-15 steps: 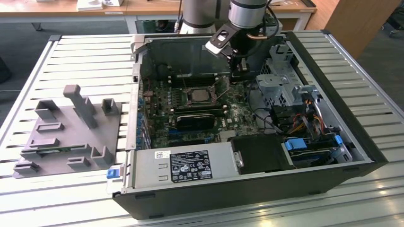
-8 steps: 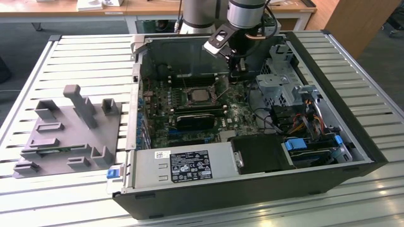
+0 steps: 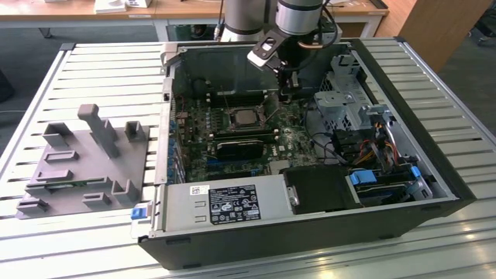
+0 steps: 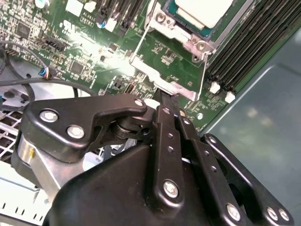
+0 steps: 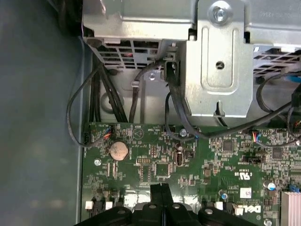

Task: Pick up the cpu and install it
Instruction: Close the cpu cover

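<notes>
The arm (image 3: 298, 17) reaches steeply down, its hand (image 3: 288, 92) pointing downward with both fingers (image 5: 155, 195) pressed flat together.

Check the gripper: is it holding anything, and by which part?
Nothing is held. The gripper is shut, fingertips together with nothing between them, above the motherboard. The cpu sits in its socket.

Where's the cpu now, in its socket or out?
In: the cpu lies flat within the metal socket frame on the motherboard.
</notes>
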`<state>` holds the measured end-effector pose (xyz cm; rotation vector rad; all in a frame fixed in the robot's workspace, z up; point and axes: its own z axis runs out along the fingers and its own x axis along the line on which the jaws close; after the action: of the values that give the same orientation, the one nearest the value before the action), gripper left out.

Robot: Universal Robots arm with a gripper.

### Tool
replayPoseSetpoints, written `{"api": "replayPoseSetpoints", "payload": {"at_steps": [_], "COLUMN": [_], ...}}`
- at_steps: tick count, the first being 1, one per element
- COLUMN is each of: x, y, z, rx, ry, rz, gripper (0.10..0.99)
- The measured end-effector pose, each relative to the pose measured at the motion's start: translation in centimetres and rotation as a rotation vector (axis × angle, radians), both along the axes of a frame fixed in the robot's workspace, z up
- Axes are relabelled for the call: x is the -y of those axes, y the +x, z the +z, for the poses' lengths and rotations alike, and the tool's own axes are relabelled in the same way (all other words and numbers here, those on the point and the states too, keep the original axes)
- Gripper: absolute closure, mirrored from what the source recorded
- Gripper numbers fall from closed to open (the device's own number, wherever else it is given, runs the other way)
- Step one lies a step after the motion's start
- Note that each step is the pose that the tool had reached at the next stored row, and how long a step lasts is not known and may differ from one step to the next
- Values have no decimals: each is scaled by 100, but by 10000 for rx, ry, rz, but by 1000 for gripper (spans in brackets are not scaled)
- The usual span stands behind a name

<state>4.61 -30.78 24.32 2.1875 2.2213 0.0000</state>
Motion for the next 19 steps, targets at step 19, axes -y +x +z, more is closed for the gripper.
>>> {"api": "replayPoseSetpoints", "payload": {"at_steps": [19], "x": [0], "y": [-168], "z": [-7], "rx": [0], "ry": [7], "rz": [1], "gripper": [980]}}
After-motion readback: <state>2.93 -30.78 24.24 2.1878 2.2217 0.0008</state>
